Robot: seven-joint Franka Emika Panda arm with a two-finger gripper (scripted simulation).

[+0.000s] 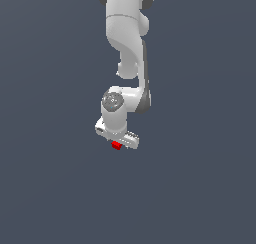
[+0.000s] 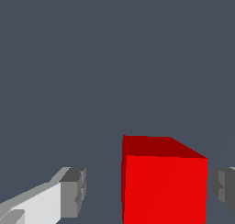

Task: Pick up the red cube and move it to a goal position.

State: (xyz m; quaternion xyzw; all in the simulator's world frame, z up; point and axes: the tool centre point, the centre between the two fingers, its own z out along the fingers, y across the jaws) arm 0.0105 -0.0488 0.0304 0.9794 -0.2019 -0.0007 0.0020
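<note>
The white arm (image 1: 127, 43) reaches down over a flat dark grey-blue floor (image 1: 45, 188), and its gripper (image 1: 118, 138) hangs directly above the red cube (image 1: 116, 145), of which only a small corner shows below the hand in the exterior view. In the wrist view the cube (image 2: 164, 188) sits between the two fingers (image 2: 73, 191), and the fingers stand apart — there is clear floor between the pale one and the cube, while the darker pad on the other side lies just beside the cube's face, perhaps touching; I cannot tell which. So the cube is off-centre in the opening, crowded against one pad. That is the main risk as I judge it: when the jaws close, the far finger must travel much further than the near one, and the cube may be shoved sideways or twisted rather than squeezed squarely, leaving a grip on an edge that slips during the lift. A second risk is depth — the pictures do not show plainly how far down the cube the pads reach, nor whether the cube rests on the floor, and a shallow pinch near the top face could let it drop on the way to the goal, which is not marked in either view.
</note>
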